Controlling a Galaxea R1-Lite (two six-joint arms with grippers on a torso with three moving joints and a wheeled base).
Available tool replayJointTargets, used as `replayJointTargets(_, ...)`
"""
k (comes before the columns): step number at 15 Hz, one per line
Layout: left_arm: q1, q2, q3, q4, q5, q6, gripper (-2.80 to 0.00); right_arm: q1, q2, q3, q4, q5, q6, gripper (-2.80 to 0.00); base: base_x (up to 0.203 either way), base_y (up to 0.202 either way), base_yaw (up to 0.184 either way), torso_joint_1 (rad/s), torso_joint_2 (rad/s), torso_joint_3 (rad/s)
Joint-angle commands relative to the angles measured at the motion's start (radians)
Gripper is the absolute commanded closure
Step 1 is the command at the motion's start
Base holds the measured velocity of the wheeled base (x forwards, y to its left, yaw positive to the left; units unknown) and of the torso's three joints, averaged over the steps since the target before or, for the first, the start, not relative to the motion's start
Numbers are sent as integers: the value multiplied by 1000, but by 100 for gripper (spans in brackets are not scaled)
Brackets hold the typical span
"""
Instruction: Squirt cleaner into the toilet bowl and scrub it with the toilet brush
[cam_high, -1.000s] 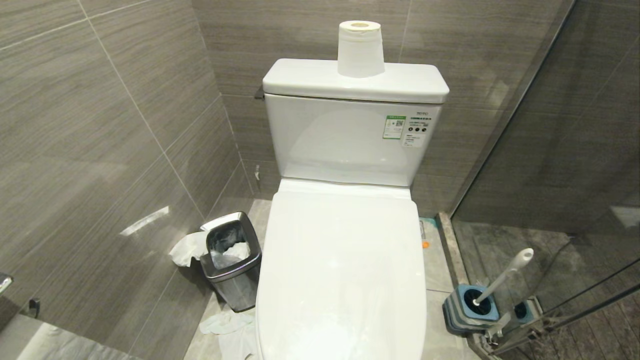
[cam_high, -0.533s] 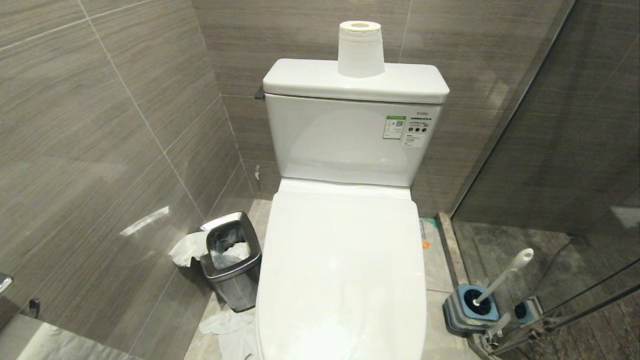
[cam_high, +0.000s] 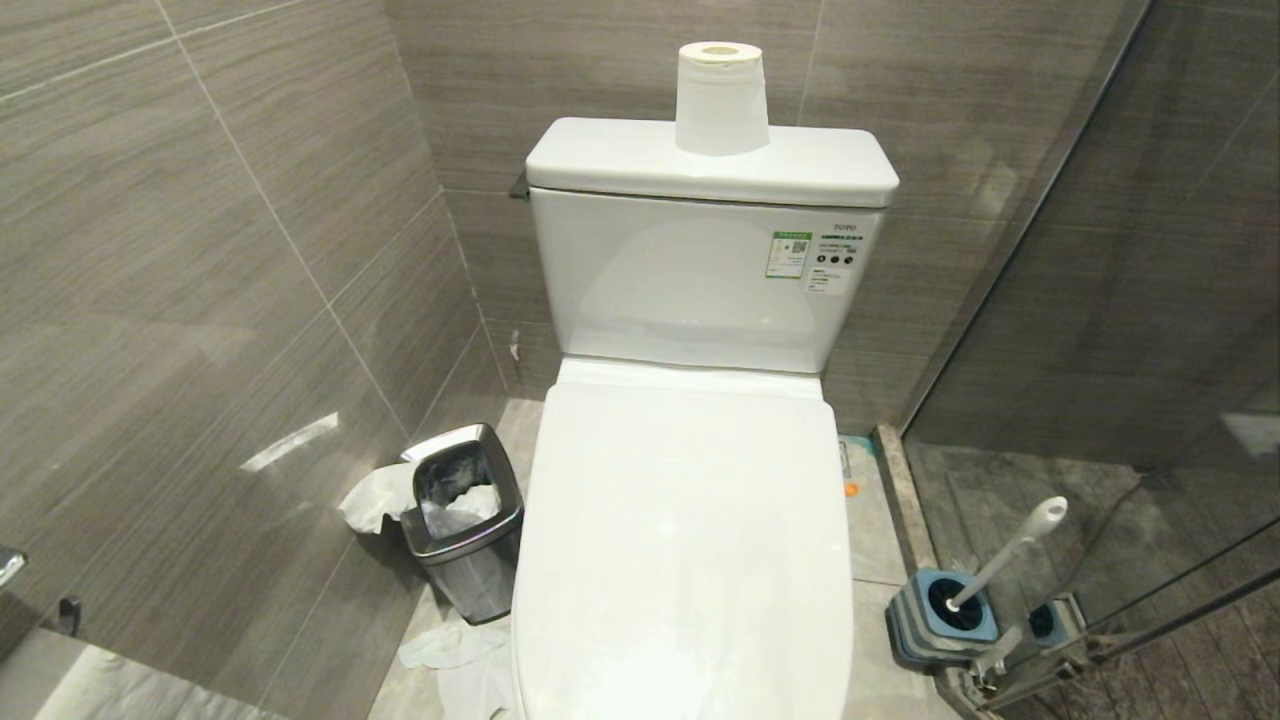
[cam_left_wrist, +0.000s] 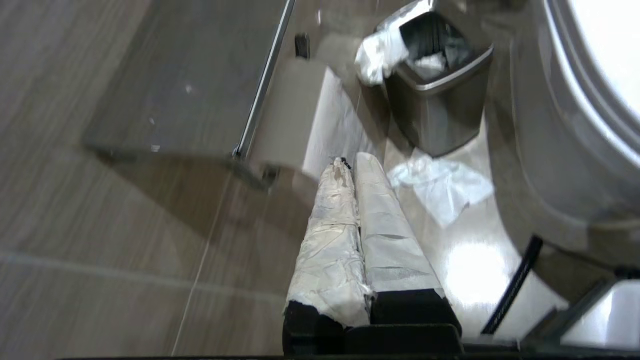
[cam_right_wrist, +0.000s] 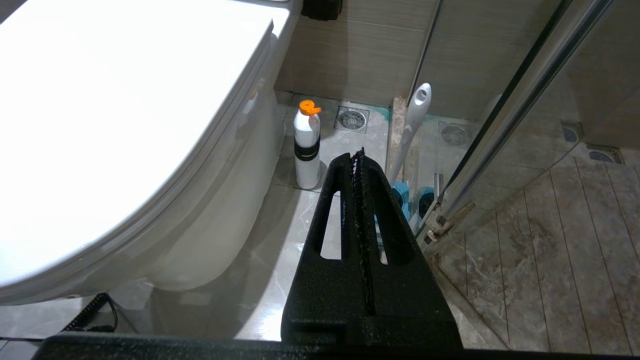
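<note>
Fingers (cam_right_wrist: 358, 156) of right gripper pressed together, empty; toilet brush (cam_right_wrist: 413, 127) just beyond tips, toilet bowl (cam_right_wrist: 150, 150) alongside

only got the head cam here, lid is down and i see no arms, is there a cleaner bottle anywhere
Observer: Yes. A white bottle with an orange cap stands on the floor beside the toilet bowl.
Operator: where are the grippers
Observer: The right gripper is shut, low, facing the toilet brush.
Operator: and left
Observer: The left gripper is shut and empty, above the floor by the waste bin.
</note>
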Motion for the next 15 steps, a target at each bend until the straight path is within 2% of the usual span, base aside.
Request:
replayJointTargets(1,0,-4,100,-174,-1,-7,0,0,0,0,0,0,0,0,0,0,0,0,0,0)
replayJointTargets(2,0,-4,122,-224,-3,-12,0,0,0,0,0,0,0,0,0,0,0,0,0,0)
replayJointTargets(5,-1,-4,120,-265,-8,-12,0,0,0,0,0,0,0,0,0,0,0,0,0,0)
replayJointTargets(7,0,-4,154,-346,-22,-14,0,0,0,0,0,0,0,0,0,0,0,0,0,0)
replayJointTargets(9,-1,-4,218,-441,-73,-14,0,0,0,0,0,0,0,0,0,0,0,0,0,0)
replayJointTargets(12,-1,-4,325,-609,-188,-18,0,0,0,0,0,0,0,0,0,0,0,0,0,0)
replayJointTargets(15,-1,-4,378,-679,-193,-17,0,0,0,0,0,0,0,0,0,0,0,0,0,0)
